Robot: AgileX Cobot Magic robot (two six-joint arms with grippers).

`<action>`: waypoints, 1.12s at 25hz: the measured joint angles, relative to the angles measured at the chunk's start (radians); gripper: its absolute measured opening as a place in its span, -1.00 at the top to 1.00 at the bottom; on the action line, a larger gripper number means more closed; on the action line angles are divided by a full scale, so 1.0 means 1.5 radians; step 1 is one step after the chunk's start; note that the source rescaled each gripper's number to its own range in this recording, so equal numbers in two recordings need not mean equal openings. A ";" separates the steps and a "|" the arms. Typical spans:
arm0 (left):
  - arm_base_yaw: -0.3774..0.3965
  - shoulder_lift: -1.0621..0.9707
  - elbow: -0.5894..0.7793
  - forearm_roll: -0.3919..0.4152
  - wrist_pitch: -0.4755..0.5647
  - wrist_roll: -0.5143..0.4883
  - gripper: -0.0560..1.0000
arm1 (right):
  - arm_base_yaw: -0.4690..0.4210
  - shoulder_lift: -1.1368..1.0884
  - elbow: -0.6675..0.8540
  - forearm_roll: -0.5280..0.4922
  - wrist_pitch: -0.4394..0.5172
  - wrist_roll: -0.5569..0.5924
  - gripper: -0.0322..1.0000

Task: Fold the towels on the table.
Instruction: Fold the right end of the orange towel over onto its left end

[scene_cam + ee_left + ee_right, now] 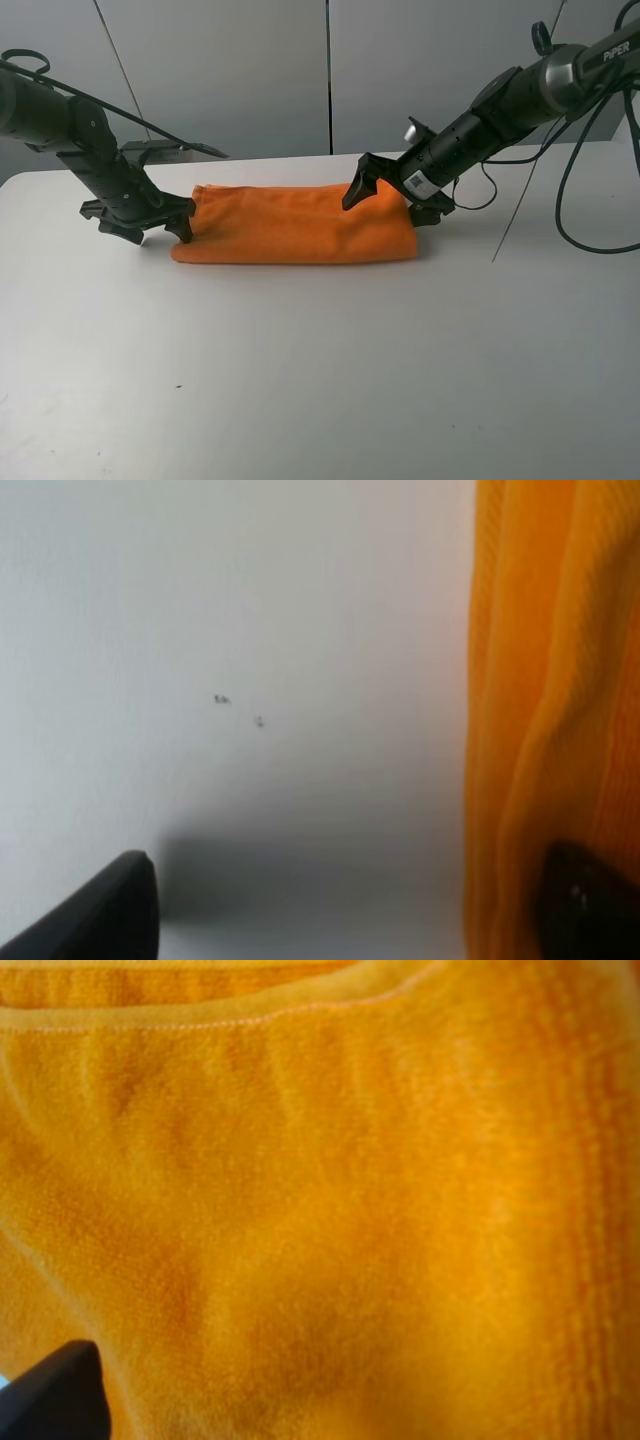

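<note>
Towel: fuzzy orange folded oblong

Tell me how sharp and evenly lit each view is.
Exterior high: sharp, evenly lit, faint shadow under the towel on the table. Left wrist: soft focus, dark shadow between the left gripper's fingers. Right wrist: blurred towel fills the frame.
</note>
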 joint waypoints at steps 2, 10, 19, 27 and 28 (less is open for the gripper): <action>0.000 0.000 0.000 -0.001 0.000 0.000 -0.95 | 0.004 0.001 0.000 0.003 -0.002 -0.001 -0.98; 0.000 0.000 0.000 -0.001 0.001 0.000 -0.95 | 0.006 0.009 0.000 -0.003 -0.005 -0.003 0.01; 0.000 0.000 -0.002 0.002 0.008 0.000 -0.95 | 0.006 0.012 0.000 0.014 0.000 0.007 0.83; 0.000 0.000 -0.003 0.006 0.014 0.000 -0.95 | 0.006 -0.026 0.000 0.091 0.056 0.017 0.83; 0.000 0.000 -0.003 0.006 0.014 0.000 -0.95 | 0.006 -0.031 -0.002 0.108 0.065 0.017 0.83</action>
